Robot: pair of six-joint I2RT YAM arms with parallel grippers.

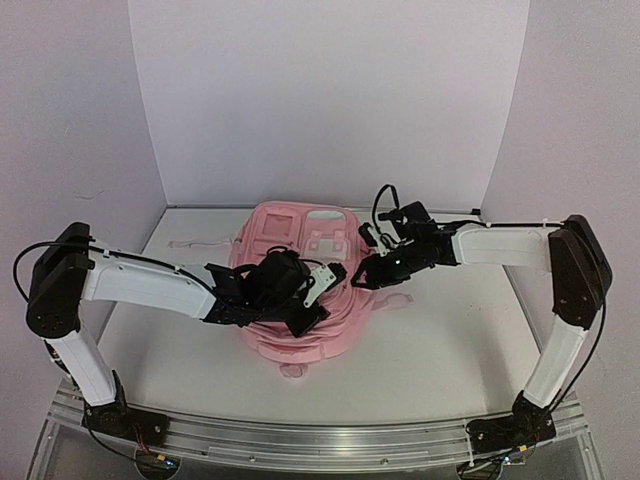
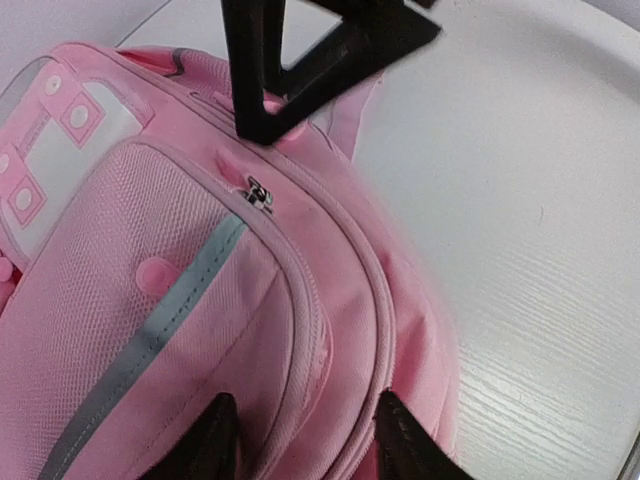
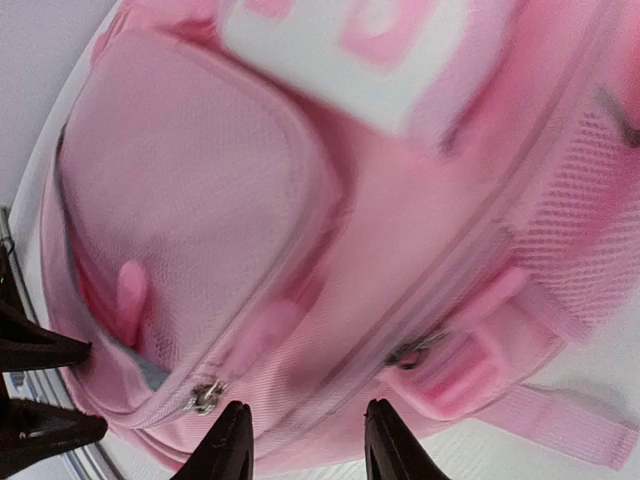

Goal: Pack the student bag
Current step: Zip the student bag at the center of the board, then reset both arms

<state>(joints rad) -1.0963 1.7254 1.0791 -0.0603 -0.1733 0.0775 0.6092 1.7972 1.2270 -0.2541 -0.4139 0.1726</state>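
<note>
Student bag (image 1: 290,225) lies flat mid-worktop (image 1: 430,350). My left hand (image 2: 305,445) hovers over its middle and my right hand (image 3: 305,440) at its 3 o'clock edge. Both are spread open over the pink fabric, gripping nothing.

top: student bag's middle and left partly hidden under left arm (image 1: 150,287) | left wrist: bag cut by left and bottom edges | right wrist: bag's upper part blurred, cut by top and right edges
</note>
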